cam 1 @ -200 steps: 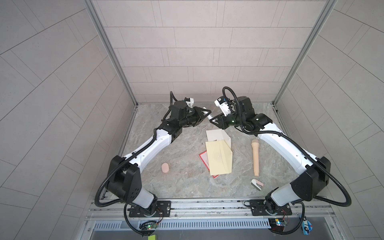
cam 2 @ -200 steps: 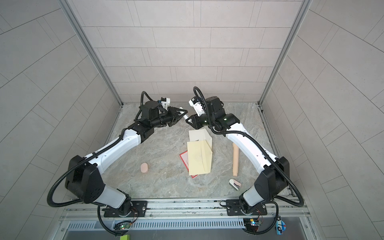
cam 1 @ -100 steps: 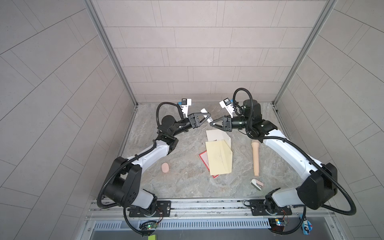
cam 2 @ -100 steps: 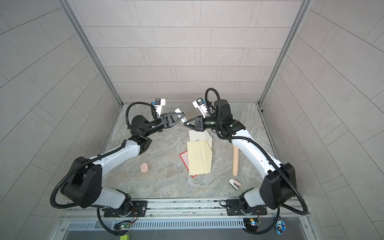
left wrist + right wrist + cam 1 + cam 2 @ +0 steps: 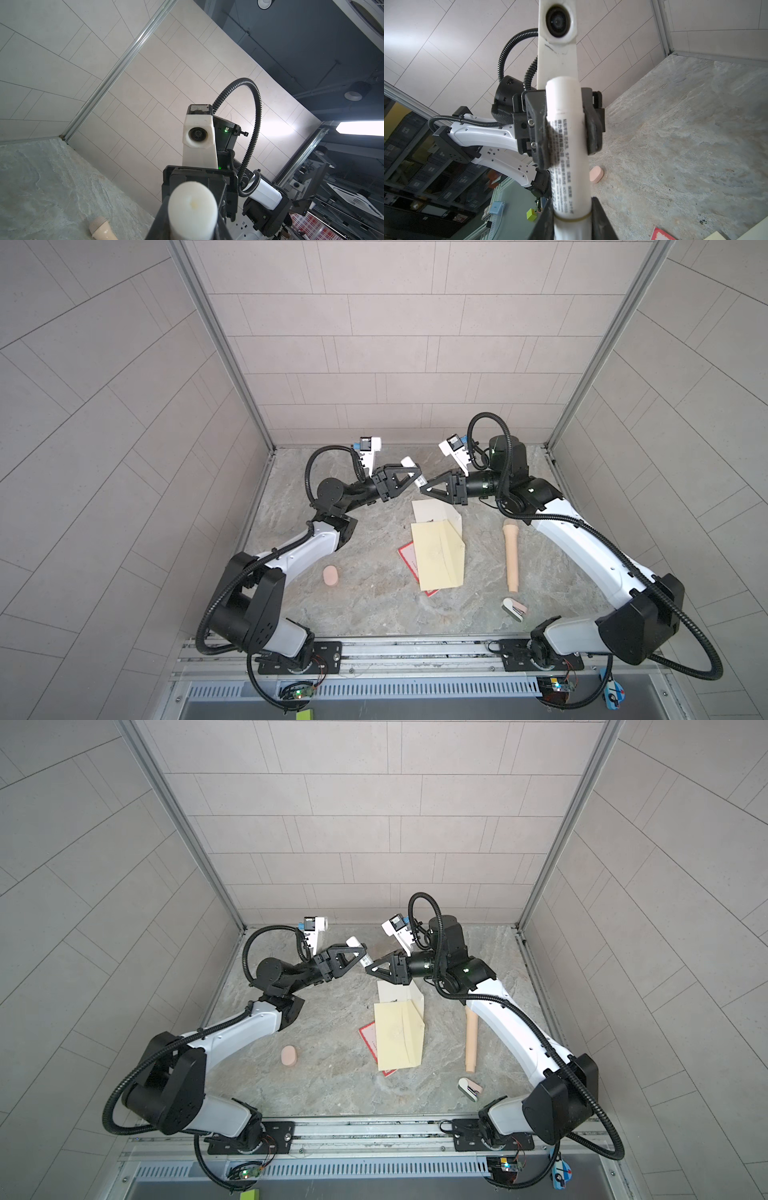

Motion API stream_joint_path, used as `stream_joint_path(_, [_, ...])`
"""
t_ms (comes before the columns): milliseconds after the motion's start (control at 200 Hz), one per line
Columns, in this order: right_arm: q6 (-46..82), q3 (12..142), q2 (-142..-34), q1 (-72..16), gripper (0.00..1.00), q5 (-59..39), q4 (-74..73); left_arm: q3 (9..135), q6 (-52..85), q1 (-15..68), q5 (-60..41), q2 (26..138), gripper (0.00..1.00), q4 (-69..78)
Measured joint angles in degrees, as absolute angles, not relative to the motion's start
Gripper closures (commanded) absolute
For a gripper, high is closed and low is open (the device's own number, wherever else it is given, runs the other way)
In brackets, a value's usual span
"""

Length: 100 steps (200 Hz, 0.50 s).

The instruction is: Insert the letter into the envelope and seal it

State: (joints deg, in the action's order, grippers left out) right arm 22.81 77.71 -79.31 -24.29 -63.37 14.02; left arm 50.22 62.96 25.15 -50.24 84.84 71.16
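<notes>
While left hand [image 5: 412, 473] and right hand [image 5: 424, 489] both pinch a white tube [image 5: 407, 461] aloft, the envelope [image 5: 432, 511] lies just below the right hand. Bare tabletop [image 5: 365, 539] opens on the left arm's side, with the back wall [image 5: 395, 414] close behind.

The left pincer [image 5: 414, 475] and right pincer [image 5: 424, 488], joined by a white tube [image 5: 411, 469], bar the far middle. The yellow paper [image 5: 438, 560], envelope [image 5: 432, 511] and beige rod [image 5: 511, 560] block centre-right. Bare table [image 5: 365, 605] lies open around the pink oval [image 5: 331, 576]
</notes>
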Motion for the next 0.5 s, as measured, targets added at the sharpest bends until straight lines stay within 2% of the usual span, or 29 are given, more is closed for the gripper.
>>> stream_joint_path(25, [21.9,78.5,-79.4,-24.4,0.99,-63.3,15.2,50.2,63.1,25.1,-50.4,84.9,1.0,71.8])
stream_joint_path(60, [20.8,79.4,-79.7,-24.5,0.8,-63.2,16.8,50.2,63.2,25.1,-50.4,85.0,1.0,72.5])
stream_joint_path(100, [19.4,80.8,-80.1,-24.6,0.65,-62.8,18.9,50.2,63.2,25.1,-50.4,85.1,1.0,73.1])
stream_joint_path(175, [17.3,82.7,-80.5,-24.9,0.52,-61.3,22.2,50.2,63.1,25.2,-49.8,85.4,1.0,73.5])
stream_joint_path(325, [17.6,82.8,-80.4,-25.2,0.41,-56.3,22.9,50.3,62.5,25.5,-44.9,85.4,1.0,67.8])
stream_joint_path(500, [23.5,77.1,-78.2,-23.6,0.35,-50.1,16.0,54.6,61.4,25.4,-33.9,84.1,1.0,47.9])
